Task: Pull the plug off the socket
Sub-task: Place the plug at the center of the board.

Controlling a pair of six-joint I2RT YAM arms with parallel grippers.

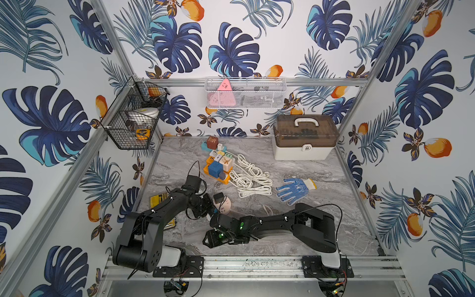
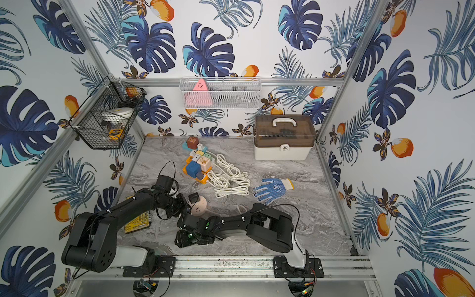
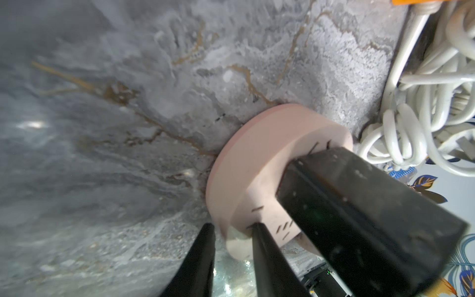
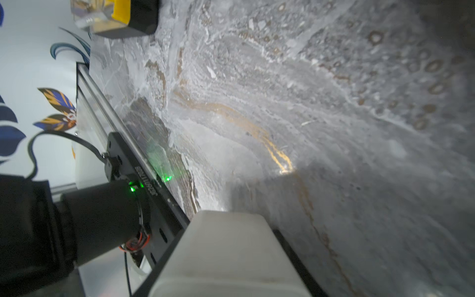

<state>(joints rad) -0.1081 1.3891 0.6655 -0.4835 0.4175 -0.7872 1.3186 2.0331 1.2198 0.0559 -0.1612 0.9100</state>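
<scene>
The left tool (image 3: 231, 228) is part open, at the rim of the round pink socket (image 1: 224, 206), which lies on the counter (image 1: 308, 218) near the front. The black plug (image 1: 218, 197) sits seated in its face. Best to press the socket flat and draw the plug straight out along its pins, without twisting. The right tool (image 1: 215, 215) is just beside the socket; it stands about half open. A yellow case (image 1: 159, 200) lies under the left arm. The white cable coil (image 1: 252, 180) and blue glove (image 1: 294, 189) lie farther right, clear of the pull.
</scene>
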